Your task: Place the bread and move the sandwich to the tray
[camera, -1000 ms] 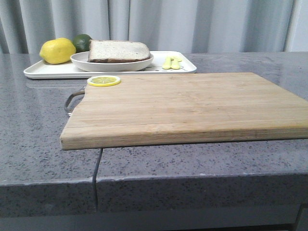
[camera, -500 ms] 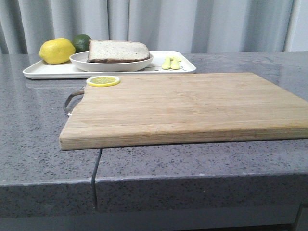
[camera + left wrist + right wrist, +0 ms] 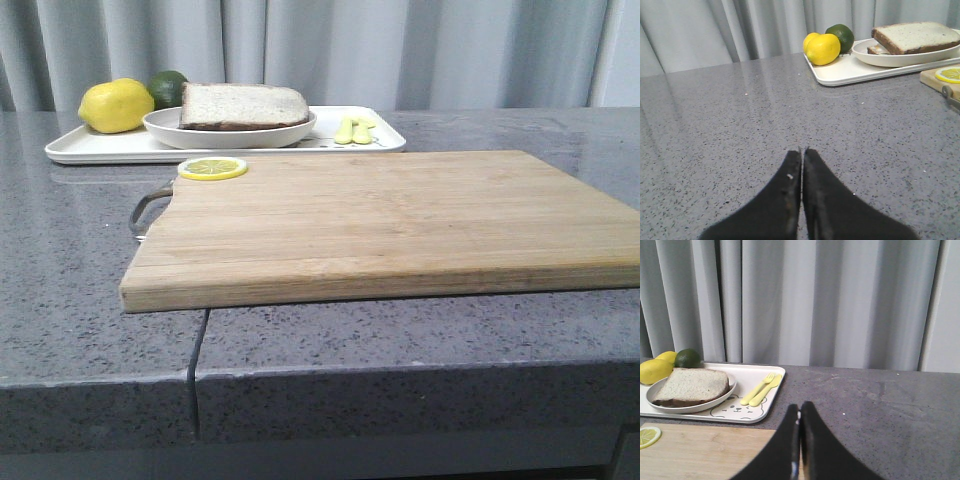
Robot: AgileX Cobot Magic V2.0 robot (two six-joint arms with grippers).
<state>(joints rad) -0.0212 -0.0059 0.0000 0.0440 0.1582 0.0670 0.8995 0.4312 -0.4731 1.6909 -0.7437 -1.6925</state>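
A thick slice of pale bread (image 3: 245, 105) with a dark crust lies on a round white plate (image 3: 230, 132) on the white tray (image 3: 100, 148) at the back left. It also shows in the left wrist view (image 3: 915, 36) and the right wrist view (image 3: 690, 385). No fried egg or sandwich filling shows. My left gripper (image 3: 803, 150) is shut and empty above bare counter, short of the tray (image 3: 850, 75). My right gripper (image 3: 800, 404) is shut and empty over the far edge of the wooden cutting board (image 3: 705, 455). Neither gripper shows in the front view.
The cutting board (image 3: 380, 220) fills the middle of the counter, a lemon slice (image 3: 212, 168) on its far left corner and a metal handle (image 3: 150, 205) at its left end. The tray also holds a lemon (image 3: 117, 105), a lime (image 3: 168, 87) and a yellow fork and spoon (image 3: 357, 130). Curtains hang behind.
Everything in the front view has drifted slightly to the left. Nothing was taken hold of or let go.
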